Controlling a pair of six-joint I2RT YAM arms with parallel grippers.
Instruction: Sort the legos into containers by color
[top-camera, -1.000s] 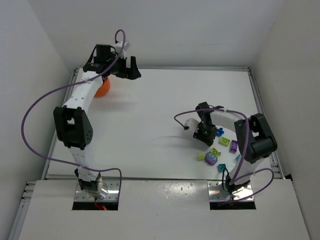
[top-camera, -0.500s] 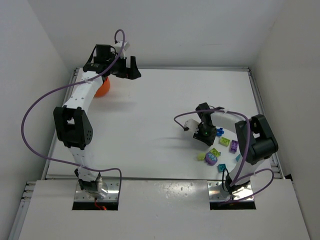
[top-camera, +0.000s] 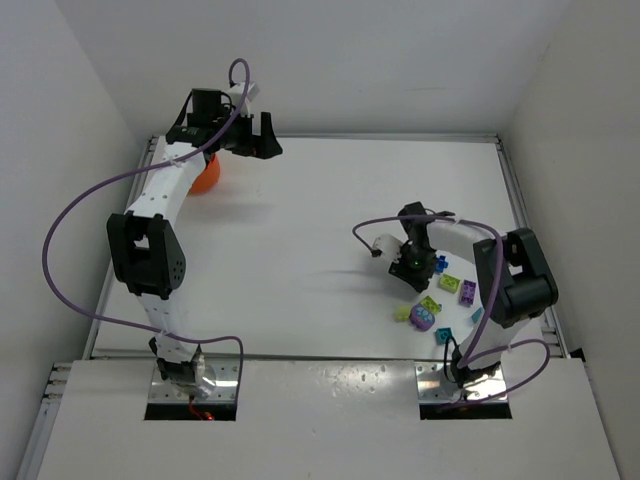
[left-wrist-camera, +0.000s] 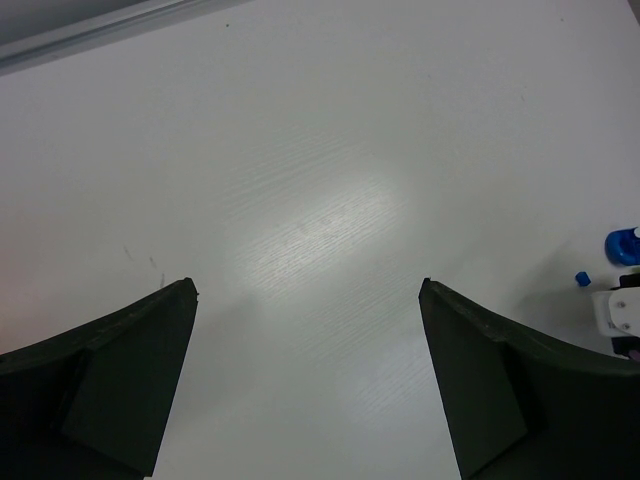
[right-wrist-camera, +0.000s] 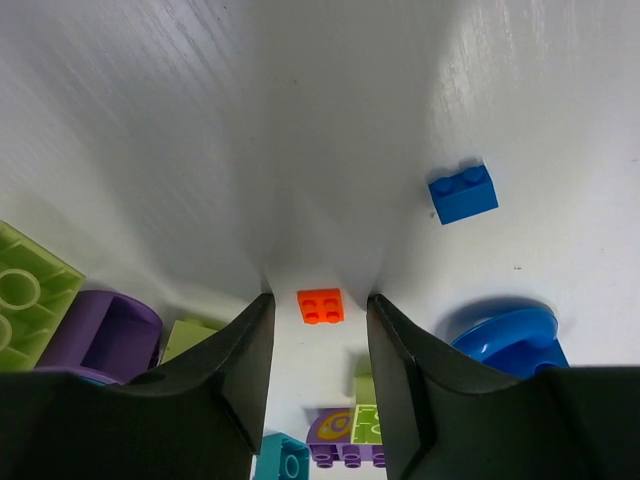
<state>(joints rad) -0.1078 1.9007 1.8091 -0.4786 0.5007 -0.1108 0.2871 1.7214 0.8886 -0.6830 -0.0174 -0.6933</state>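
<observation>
The right gripper hangs low over the cluster of legos at the near right of the table, jaws parted. In its wrist view a small orange brick lies in the gap between the fingertips with a sliver of table on either side, so it is not clamped. From above this brick is hidden under the gripper. A blue brick lies in plain view beyond the fingers, while a blue rounded piece is half hidden by one finger. A purple rounded piece slips behind the other finger, and a lime green brick is cut by the frame edge. A teal brick barely shows at the bottom. The left gripper is spread wide over bare table at the far left — holding nothing. The orange bowl sits just to its near left, mostly covered by the left arm, its inside impossible to see — well apart from the bricks.
</observation>
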